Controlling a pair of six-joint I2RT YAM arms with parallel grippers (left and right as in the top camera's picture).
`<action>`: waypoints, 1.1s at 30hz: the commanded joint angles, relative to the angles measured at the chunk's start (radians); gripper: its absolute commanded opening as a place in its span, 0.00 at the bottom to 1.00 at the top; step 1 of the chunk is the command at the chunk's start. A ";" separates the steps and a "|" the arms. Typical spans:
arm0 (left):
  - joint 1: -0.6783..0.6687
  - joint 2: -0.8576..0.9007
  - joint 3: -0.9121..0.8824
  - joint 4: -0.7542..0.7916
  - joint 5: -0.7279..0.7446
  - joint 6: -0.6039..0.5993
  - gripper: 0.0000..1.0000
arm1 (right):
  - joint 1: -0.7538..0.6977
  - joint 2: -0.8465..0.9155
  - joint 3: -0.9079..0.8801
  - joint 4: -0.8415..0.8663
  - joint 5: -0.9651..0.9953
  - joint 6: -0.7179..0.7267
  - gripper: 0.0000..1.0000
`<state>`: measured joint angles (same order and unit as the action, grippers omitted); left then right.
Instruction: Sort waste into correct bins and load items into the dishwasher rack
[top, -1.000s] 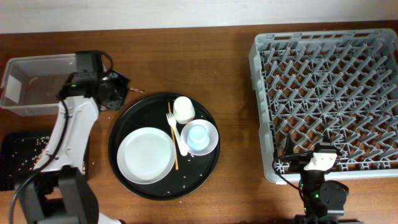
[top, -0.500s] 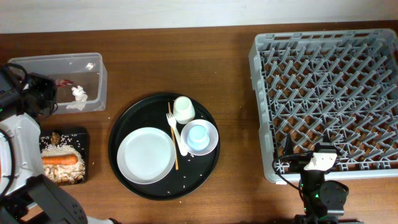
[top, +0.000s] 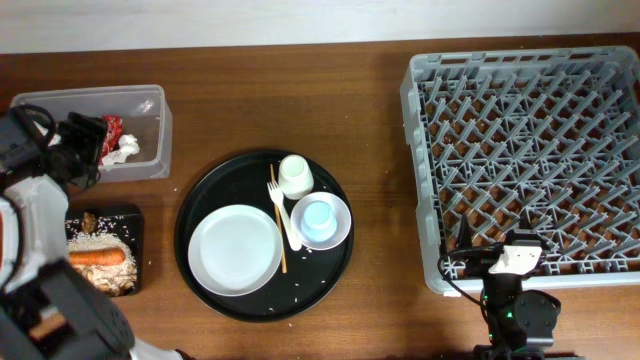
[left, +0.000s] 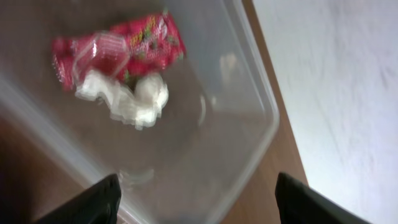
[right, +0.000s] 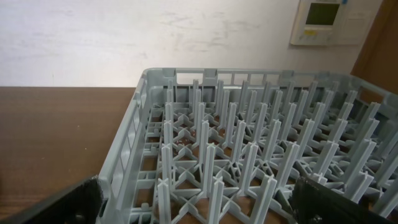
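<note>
My left gripper (top: 86, 143) hangs open over the left part of the clear tub (top: 150, 100) with nothing between its fingers. In the left wrist view the red wrapper (left: 118, 46) and the crumpled white paper (left: 124, 99) lie loose on the floor of the tub (left: 264, 124), beyond that gripper (left: 196, 202). The flat black tray (top: 133, 225) holds a rice heap (top: 95, 238) and an orange carrot (top: 100, 257). My right gripper (top: 498, 262) stands open and empty at the near left corner of the grey dishwasher rack (top: 530, 150).
A round black tray (top: 200, 200) in the middle carries a white plate (top: 235, 250), a white cup (top: 295, 175), a bowl (top: 340, 215) with a light-blue cup (top: 318, 218) inside, a white fork (top: 283, 215) and a thin wooden stick (top: 277, 225). Upright pegs of the rack (right: 249, 155) fill the right wrist view.
The left arm has swung from the tub's right end to its left end. Its gripper has opened, and the red wrapper now lies in the tub beside the white paper. The right arm is still.
</note>
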<state>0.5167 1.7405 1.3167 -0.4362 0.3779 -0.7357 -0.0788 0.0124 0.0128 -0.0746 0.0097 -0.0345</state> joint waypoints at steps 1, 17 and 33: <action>-0.002 -0.196 0.008 -0.146 0.032 0.023 0.79 | -0.001 -0.006 -0.007 -0.004 0.002 -0.003 0.99; -0.002 -0.512 0.005 -1.009 0.016 0.314 0.79 | -0.001 -0.006 -0.007 -0.004 0.002 -0.003 0.99; -0.001 -0.735 -0.233 -0.909 0.002 0.254 0.92 | -0.001 -0.006 -0.007 0.070 -0.107 -0.003 0.99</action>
<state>0.5163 0.9573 1.0935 -1.3769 0.3557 -0.4316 -0.0788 0.0120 0.0120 -0.0463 -0.0029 -0.0338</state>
